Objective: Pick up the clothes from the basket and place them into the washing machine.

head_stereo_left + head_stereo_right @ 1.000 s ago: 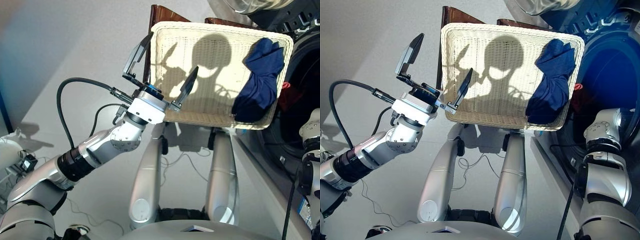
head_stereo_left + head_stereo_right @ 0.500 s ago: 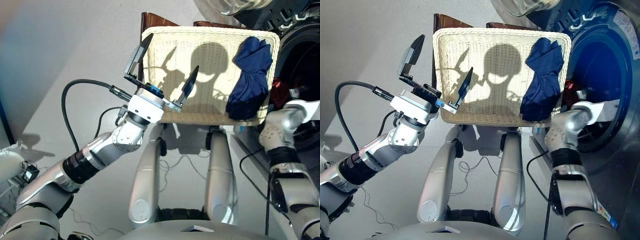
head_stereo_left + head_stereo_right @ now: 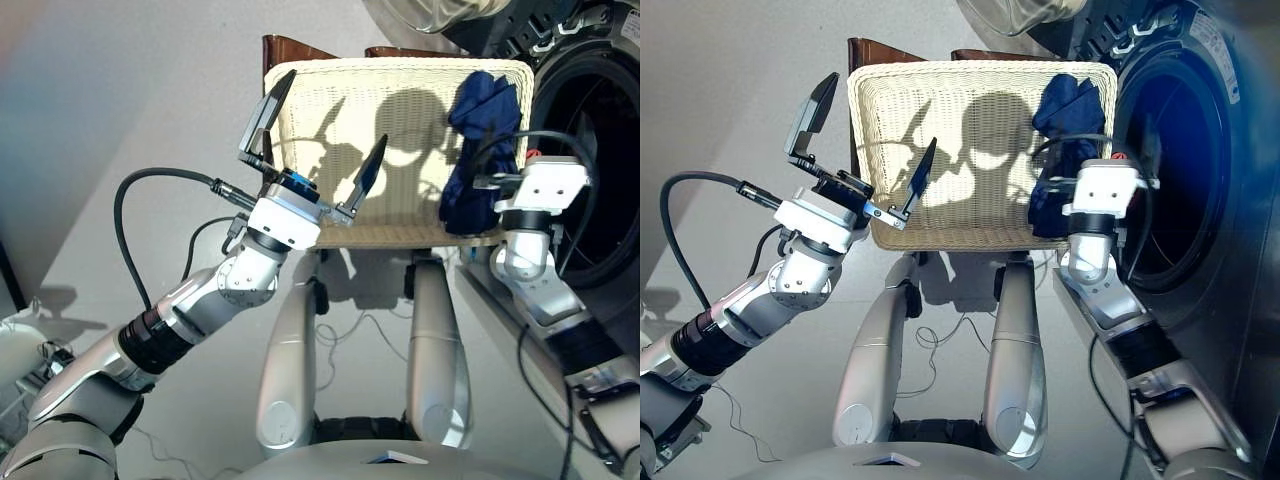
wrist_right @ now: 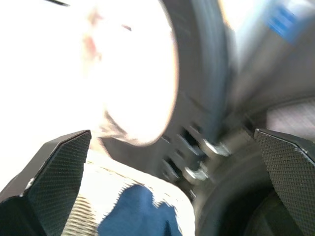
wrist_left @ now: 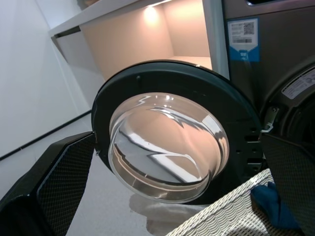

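Left tool point(image 3: 315, 140): raised at the near left corner of the basket point(image 3: 330, 105), black fingers spread wide, nothing between them. No contact with any garment. One finger stands over the left rim, the other over the wicker floor.

Basket: cream-white wicker, left and middle portions bare apart from cast shadows. Only one garment visible inside: the navy blue garment point(image 3: 483, 150), bunched against the right end, touching the rim nearest the machine. No coral-red or black garment visible anywhere in the basket.

Right tool point(image 4: 162, 147): fingers parted in the right wrist view, nothing held, aimed towards the navy cloth and the basket's right end. In the head views the right wrist sits just beside the navy garment, between it and the drum opening; fingertips hidden there behind the wrist housing.

Washing machine point(image 3: 1200, 180): door point(image 5: 167, 147) swung fully open, drum mouth dark. Small red patch at the lower left edge of the opening, possibly the coral-red garment already loaded, though too small to confirm. Black garment not discernible in the dark drum.

Assessment: apparently two of three garments out of the basket, likely loaded. Remaining: grasp the navy garment, carry it across to the opening, release inside.
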Robot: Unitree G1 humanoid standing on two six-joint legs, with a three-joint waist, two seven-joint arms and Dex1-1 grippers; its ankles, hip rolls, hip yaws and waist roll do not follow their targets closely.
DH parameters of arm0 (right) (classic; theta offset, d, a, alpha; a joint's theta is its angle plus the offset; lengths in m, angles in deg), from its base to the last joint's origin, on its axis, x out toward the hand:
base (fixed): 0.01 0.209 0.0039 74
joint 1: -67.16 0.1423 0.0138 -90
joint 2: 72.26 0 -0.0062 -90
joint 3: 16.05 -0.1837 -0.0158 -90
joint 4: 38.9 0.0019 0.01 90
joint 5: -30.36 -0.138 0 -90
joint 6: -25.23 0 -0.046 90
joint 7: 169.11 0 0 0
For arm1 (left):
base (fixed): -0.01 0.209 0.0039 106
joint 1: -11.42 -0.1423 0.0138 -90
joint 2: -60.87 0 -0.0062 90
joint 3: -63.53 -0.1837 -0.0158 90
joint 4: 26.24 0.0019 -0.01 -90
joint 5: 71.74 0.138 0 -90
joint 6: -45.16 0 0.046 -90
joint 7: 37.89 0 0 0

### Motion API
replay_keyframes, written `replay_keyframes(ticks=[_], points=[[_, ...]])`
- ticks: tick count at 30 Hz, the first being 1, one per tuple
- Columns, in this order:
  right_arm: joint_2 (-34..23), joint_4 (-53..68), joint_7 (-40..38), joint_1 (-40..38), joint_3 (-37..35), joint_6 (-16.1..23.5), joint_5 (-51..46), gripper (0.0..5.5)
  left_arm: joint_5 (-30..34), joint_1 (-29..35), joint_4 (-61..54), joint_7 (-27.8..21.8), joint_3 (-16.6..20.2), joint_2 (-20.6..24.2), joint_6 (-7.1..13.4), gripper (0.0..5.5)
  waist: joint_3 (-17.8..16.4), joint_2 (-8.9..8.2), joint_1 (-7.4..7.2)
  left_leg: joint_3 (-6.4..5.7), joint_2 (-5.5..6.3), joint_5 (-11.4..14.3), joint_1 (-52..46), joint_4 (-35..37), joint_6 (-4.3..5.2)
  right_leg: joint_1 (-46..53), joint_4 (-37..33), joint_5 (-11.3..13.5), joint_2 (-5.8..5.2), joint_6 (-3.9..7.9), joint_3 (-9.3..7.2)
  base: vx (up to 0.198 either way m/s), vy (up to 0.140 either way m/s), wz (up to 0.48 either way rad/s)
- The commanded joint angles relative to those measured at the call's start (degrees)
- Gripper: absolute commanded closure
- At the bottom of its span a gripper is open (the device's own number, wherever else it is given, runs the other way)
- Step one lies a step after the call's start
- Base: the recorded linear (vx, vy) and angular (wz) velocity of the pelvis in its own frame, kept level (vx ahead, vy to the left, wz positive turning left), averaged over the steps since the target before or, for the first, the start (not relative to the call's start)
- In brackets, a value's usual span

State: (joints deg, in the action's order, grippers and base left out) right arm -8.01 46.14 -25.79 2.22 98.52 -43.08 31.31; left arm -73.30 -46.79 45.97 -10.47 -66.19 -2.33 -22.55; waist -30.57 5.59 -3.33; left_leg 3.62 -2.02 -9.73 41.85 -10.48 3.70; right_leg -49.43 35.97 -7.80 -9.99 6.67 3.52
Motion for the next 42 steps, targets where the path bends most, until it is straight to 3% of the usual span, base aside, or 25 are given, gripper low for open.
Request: replay_keyframes(ticks=[1,9,17,25,31,42], points=[[-3.9,1.2,0.9,4.6,1.1,0.3,1.2,0.0,1.8,0.3,-6.5,1.2,0.2,2.4,4.0,0.0,0.8,-2.24,0.05,2.66,-1.03,8.7,-0.4,-9.7,1.25,3.2,-10.6,7.7,0.95,1.27,0.25,0.0,0.0,0.0],[0.5,-7.7,4.3,9.9,5.1,-1.3,-4.7,0.0,-1.3,0.4,-5.3,-0.2,0.5,-0.8,4.1,0.0,0.8,-1.88,1.13,2.63,-1.32,8.9,0.1,-10.6,1.5,2.9,-9.5,6.9,1.25,0.75,0.05,0.0,0.0,0.0],[6.8,-28.6,2.4,16.3,2.8,-3.3,-11.7,0.0,-5.0,0.9,-3.8,-2.1,0.7,-4.3,4.1,0.0,0.8,-0.95,2.24,2.19,-1.37,9.4,1.0,-11.9,1.78,2.2,-7.7,5.9,1.4,0.2,-0.31,0.0,0.0,0.0],[7.6,-43.8,2.8,20.9,0.6,-4.1,-17.2,0.0,-6.5,1.5,-4.0,-3.1,0.6,-5.0,4.3,0.0,0.8,-0.29,3.12,1.75,-1.35,10.0,2.4,-13.5,1.98,0.4,-5.4,4.9,1.43,-0.16,-0.51,0.0,0.0,0.0],[6.9,-49.7,4.2,22.2,0.6,-4.9,-19.2,0.0,-6.3,1.9,-4.6,-2.9,1.0,-4.4,4.0,0.0,0.8,-0.53,3.17,0.53,-1.77,12.5,8.8,-21.2,2.06,-5.3,2.5,2.0,1.71,-1.12,-0.12,-0.013,-0.014,0.078],[8.8,-55.2,6.7,26.6,4.9,-7.3,-17.8,0.0,-6.7,2.3,-4.5,-1.9,1.3,-4.7,2.8,0.0,0.8,-0.6,3.36,0.01,-3.46,16.6,19.6,-33.6,2.05,-16.4,14.2,-1.8,2.81,-1.61,-0.61,-0.007,-0.005,0.049]])
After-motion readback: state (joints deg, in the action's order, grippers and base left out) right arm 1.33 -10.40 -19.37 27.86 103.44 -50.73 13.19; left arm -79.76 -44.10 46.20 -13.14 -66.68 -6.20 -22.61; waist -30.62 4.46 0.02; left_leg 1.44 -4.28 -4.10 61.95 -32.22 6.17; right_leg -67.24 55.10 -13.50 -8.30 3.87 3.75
